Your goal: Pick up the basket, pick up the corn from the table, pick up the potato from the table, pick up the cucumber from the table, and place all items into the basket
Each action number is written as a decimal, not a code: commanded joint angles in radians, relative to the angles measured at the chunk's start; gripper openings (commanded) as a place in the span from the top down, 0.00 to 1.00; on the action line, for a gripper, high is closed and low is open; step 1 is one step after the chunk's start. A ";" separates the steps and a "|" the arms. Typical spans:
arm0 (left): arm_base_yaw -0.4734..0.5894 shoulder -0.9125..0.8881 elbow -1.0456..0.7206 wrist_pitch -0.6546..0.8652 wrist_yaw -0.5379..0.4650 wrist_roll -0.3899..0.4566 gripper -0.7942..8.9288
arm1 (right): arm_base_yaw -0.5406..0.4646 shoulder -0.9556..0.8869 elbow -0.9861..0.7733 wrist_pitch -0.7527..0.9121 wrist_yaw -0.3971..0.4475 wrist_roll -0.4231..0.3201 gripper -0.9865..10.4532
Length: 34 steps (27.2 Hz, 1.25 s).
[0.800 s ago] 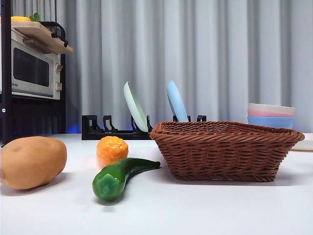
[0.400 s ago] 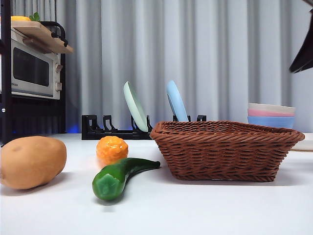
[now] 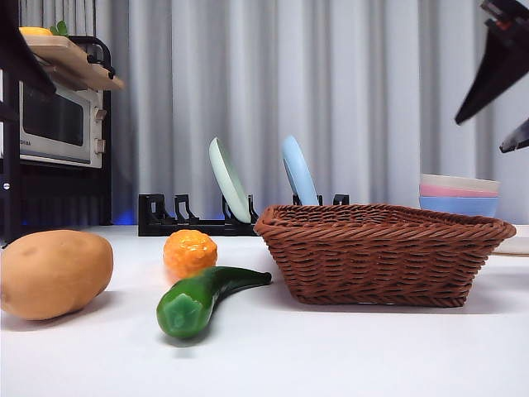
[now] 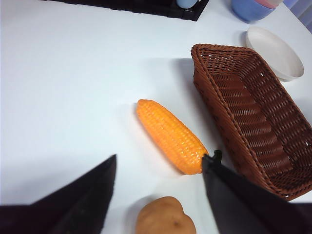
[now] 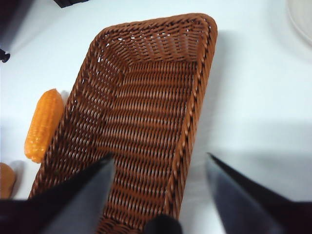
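Observation:
The brown wicker basket stands right of centre on the white table. Left of it lie the bumpy orange corn, the glossy green cucumber in front of the corn, and the tan potato at the far left. My right gripper hangs open high above the basket's right end; its wrist view looks down into the empty basket, with the corn beside it. My left gripper is open above the corn and potato, with the basket alongside. The left arm shows only as a dark edge.
A black dish rack with a green plate and a blue plate stands behind. Stacked bowls sit at the back right, a white plate lies near them, and a microwave is on a shelf at the left.
The right gripper has come further down into the front view at the top right. A dark arm edge has appeared at the top left. The vegetables and basket have not moved.

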 commanded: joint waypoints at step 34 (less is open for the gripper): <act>-0.068 0.007 0.002 0.017 0.006 -0.071 0.44 | 0.112 0.568 0.309 -0.062 0.106 0.006 0.93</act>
